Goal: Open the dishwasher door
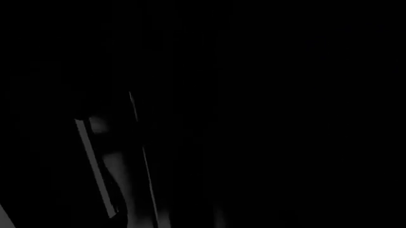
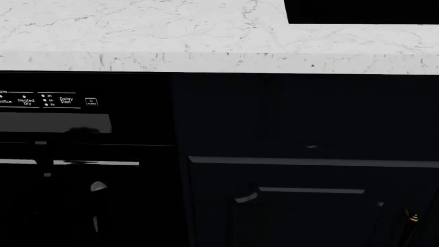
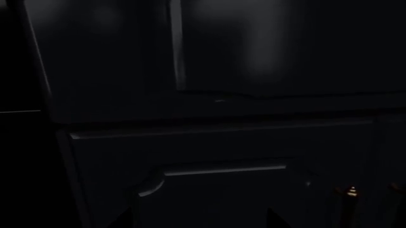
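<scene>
Spanning the far edge, the marble counter (image 2: 137, 31) is seen above the dishwasher door (image 2: 82, 206) at left, still shut. Its handle (image 2: 96, 163) is run horizontally, left of the navy cabinet drawer (image 2: 309, 206). The left arm is judged nearer. Fingers are only dimly made out in the right wrist view; their state can't be told.

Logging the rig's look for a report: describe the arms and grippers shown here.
Little shows in this dark render. The right gripper has slim near-black fingers. The left arm is only a black silhouette bearing one pale grey rounded part. No cables or markings can be made out.
</scene>
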Controlling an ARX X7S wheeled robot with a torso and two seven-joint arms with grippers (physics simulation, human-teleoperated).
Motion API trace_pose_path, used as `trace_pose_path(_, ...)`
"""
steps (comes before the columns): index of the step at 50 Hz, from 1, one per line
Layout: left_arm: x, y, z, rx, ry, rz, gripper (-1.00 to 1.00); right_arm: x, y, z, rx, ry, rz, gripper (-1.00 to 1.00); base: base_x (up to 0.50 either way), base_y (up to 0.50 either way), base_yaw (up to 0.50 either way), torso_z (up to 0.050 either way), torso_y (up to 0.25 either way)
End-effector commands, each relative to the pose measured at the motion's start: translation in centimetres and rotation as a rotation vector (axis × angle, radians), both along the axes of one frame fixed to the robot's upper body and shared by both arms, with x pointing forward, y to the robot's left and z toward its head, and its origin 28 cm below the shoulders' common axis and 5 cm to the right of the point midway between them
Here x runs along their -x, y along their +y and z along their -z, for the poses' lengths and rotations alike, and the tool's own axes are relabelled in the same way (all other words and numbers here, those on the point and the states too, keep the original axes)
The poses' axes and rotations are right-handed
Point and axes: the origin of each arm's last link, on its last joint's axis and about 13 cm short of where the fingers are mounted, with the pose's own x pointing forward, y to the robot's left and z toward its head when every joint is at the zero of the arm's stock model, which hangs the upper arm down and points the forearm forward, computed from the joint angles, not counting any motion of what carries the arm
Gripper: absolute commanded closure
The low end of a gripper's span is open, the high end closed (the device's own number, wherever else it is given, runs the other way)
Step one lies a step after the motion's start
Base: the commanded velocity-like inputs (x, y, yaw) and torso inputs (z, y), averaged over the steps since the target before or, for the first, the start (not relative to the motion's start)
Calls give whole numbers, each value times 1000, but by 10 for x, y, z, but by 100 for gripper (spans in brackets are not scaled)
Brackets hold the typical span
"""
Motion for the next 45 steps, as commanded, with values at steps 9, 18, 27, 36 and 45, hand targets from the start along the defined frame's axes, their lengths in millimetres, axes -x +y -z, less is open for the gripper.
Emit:
trace_pose_path(9, -2, -1, 3, -21, -1, 10, -100, 0, -1, 0, 3, 2, 5, -100, 6, 0, -1, 0, 0)
trace_pose_path(18, -2, -2, 2, -14, -6, 21, 100, 1, -2, 1, 2, 3, 8, -100, 4, 0, -2, 0, 0)
trace_pose_path(27, -3, -3, 2, -11, 0, 31, 100, 2, -3, 2, -1, 2, 12, -100, 6, 0, -2, 0, 0)
trace_pose_path(36, -2, -4, 4, -3, 18, 37, 100, 1, -3, 0, -1, 1, 10, -100, 4, 0, -2, 0, 0)
trace_pose_path(45, -1, -3, 6, -1, 77, 63, 100, 1, -2, 0, -3, -1, 4, -100, 4, 0, -2, 0, 0)
